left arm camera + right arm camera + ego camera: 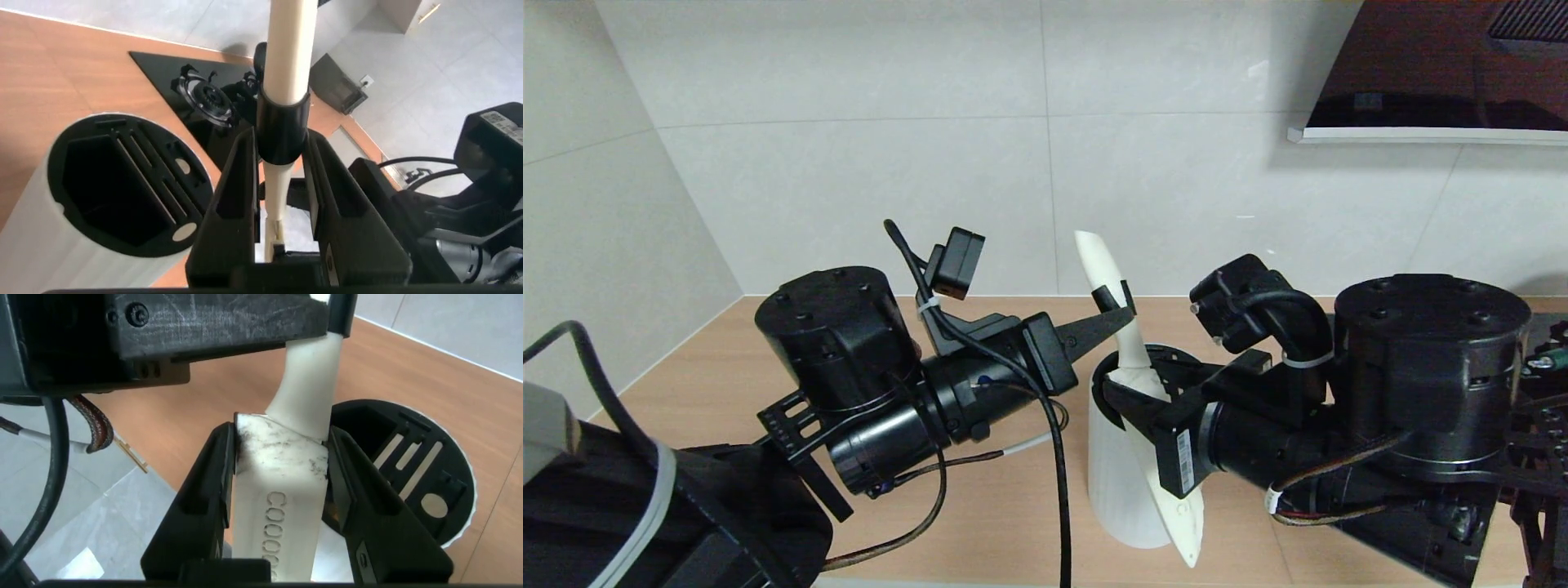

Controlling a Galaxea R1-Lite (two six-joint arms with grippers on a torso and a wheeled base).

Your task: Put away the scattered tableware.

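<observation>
over wooden counter: white utensil hanging steeply tilted, thin handle end pointing up toward wall, broad end pointing down toward robot, crossing near side of white holder. holder's slotted black mouth lying just behind utensil. left gripper pinching handle; right gripper clamping broad part, sitting nearer mouth. likely needing broad end swinging back over slots.
</observation>
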